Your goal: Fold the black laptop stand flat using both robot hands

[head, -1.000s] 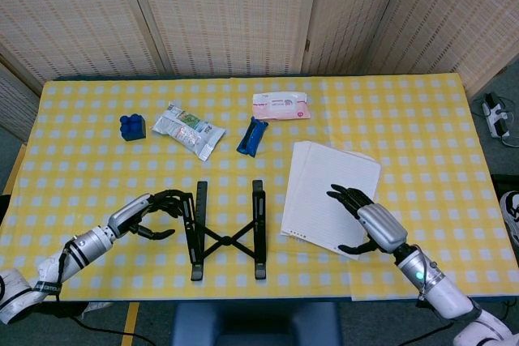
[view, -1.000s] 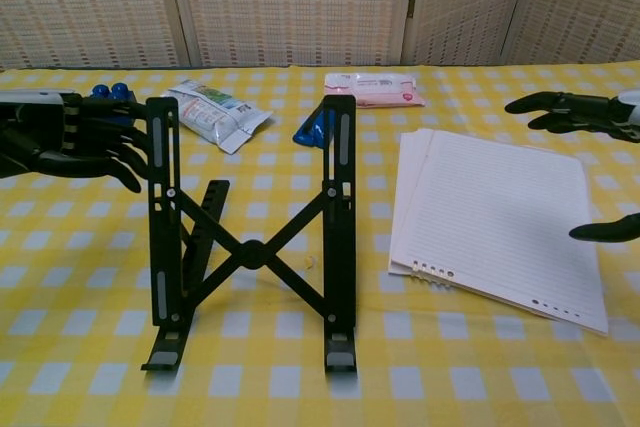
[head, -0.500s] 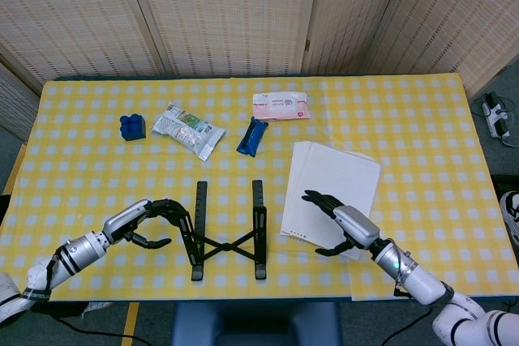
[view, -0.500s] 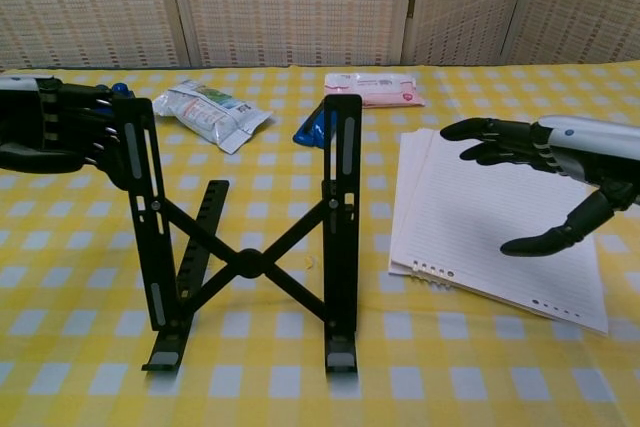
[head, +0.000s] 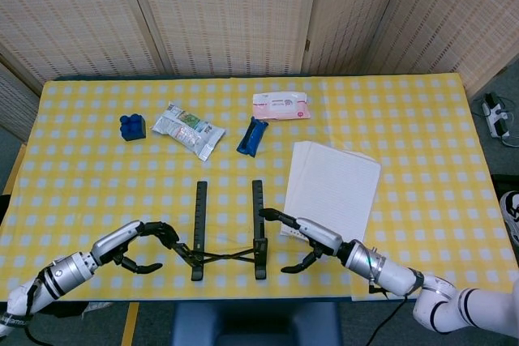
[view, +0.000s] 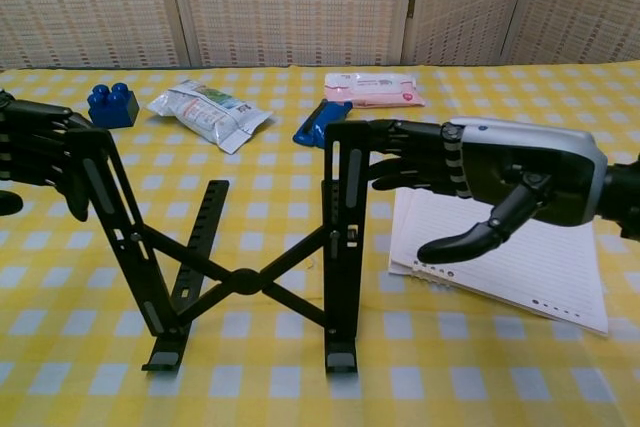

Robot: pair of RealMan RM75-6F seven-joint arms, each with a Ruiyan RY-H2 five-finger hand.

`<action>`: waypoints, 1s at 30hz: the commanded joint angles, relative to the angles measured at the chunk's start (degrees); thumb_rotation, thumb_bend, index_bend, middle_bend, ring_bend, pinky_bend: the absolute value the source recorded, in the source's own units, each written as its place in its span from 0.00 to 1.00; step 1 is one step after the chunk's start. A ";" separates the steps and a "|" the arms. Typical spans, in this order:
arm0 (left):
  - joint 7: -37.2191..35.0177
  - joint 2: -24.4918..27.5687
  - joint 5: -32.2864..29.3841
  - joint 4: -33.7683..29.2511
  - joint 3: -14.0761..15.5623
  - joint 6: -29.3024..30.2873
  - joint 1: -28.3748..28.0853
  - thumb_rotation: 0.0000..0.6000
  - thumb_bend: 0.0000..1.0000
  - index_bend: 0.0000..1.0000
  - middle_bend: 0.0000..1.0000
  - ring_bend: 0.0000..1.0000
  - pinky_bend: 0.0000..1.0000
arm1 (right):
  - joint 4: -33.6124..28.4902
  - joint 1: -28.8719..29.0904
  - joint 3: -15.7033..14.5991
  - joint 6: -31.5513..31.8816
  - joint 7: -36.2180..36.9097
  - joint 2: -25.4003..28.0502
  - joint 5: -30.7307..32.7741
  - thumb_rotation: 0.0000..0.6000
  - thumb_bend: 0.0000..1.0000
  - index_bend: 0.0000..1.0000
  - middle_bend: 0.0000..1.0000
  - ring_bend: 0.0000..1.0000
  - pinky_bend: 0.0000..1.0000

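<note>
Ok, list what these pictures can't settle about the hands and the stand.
- Left robot hand: the chest view cuts it at the left edge, and the stand rail covers its fingertips; whether it grips or only touches is unclear.
- Right robot hand: its fingers reach the right rail top, but real contact can't be told; it is too small in the head view.
- Print on the packet and wipes: too small to read.

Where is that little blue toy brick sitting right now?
The blue brick sits toward the far left of the table in the head view, just left of the white snack packet and well beyond the left hand.
</note>
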 commanded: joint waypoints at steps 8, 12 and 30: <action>3.43 0.53 -0.64 -1.43 1.33 0.05 0.72 1.00 0.35 0.38 0.44 0.42 0.39 | 4.15 5.48 -3.24 3.21 5.66 -4.47 -2.82 1.00 0.22 0.00 0.05 0.09 0.00; 4.20 0.76 -0.97 -2.07 1.47 0.27 0.86 1.00 0.35 0.38 0.45 0.42 0.39 | 5.16 6.21 -4.26 4.39 8.14 -5.53 -2.65 1.00 0.22 0.00 0.06 0.10 0.00; 6.36 1.39 -1.75 -3.67 1.49 0.83 1.05 1.00 0.35 0.39 0.45 0.42 0.39 | 9.34 6.38 -10.49 9.10 16.39 -8.78 -2.88 1.00 0.22 0.00 0.09 0.11 0.00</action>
